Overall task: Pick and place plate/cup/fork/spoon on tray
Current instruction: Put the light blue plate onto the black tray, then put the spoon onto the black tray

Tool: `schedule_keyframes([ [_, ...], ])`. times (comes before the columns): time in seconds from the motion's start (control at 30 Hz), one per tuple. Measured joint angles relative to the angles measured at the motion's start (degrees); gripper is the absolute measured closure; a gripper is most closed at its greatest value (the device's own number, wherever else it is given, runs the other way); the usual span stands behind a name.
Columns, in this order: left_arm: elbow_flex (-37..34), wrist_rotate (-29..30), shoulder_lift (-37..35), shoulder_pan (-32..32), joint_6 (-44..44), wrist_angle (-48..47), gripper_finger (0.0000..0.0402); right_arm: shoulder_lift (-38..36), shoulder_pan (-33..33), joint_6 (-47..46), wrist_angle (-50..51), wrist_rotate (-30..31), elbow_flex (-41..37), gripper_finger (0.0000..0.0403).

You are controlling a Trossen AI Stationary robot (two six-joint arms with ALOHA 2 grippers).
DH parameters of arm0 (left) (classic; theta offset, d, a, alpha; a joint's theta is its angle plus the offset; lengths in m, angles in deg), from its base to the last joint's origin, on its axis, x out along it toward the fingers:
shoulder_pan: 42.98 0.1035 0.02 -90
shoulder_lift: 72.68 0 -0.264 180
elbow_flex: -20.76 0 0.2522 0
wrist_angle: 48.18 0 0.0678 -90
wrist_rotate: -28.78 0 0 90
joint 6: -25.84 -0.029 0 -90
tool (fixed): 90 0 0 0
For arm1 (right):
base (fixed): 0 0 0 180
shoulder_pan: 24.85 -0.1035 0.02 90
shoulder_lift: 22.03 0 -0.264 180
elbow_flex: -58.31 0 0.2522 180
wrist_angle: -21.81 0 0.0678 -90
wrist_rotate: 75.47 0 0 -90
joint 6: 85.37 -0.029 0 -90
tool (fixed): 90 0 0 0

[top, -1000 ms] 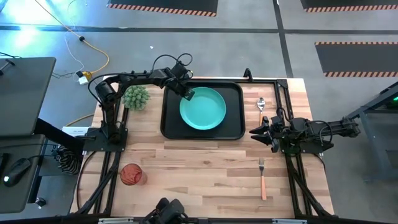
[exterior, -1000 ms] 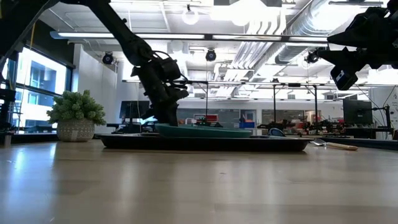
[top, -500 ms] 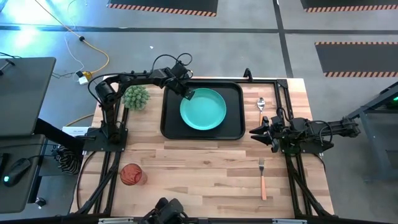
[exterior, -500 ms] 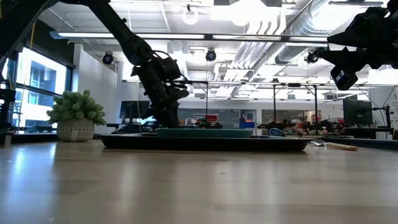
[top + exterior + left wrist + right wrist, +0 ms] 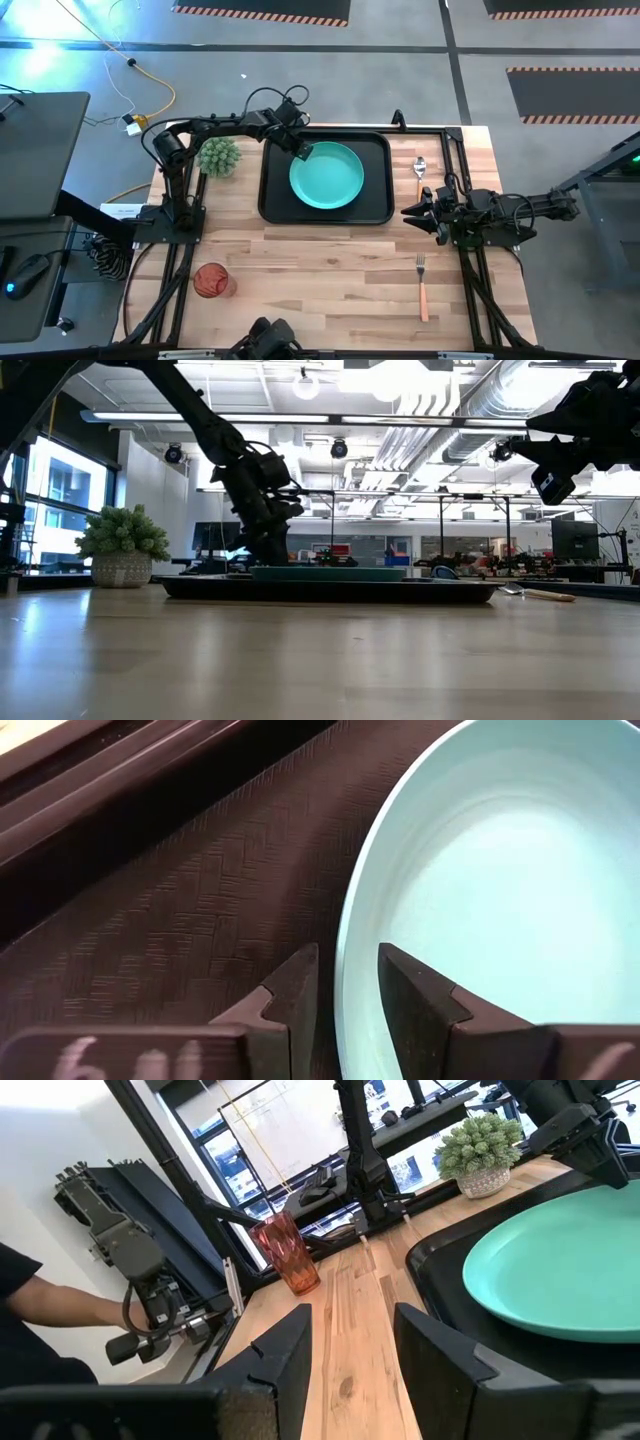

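The teal plate lies flat in the black tray at the table's far middle. My left gripper is at the plate's far-left rim, slightly open, one finger on each side of the rim. My right gripper is open and empty above the table, right of the tray. The spoon lies on the table by the tray's right side. The fork lies near the front right. The red-brown cup stands at the front left. My left gripper comes at the plate's far-left rim from above, slanting down. One finger stands outside the rim over the tray and one finger stands inside, over the plate. A dark strip of tray shows between the outer finger and the rim. Whether the inner finger touches the plate I cannot tell.
A spiky green plant in a pot stands left of the tray, close to my left arm. The arms' dark frames run along the table's left and right sides. A person's arm shows beyond the table's front side.
The plate's far-left rim, held up a second ago so that the plate tilted, has come down. The plate now lies flat in the tray. My left gripper has not gone down with it.
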Motion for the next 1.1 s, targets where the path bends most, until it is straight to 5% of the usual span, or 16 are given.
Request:
schedule_keyframes([
  [1.1,0.0,2.95,-27.84,-5.37,-1.55,0.56,0.0302,0.0,0.02,0.0,0.68,0.0,0.44,0.0268],
])
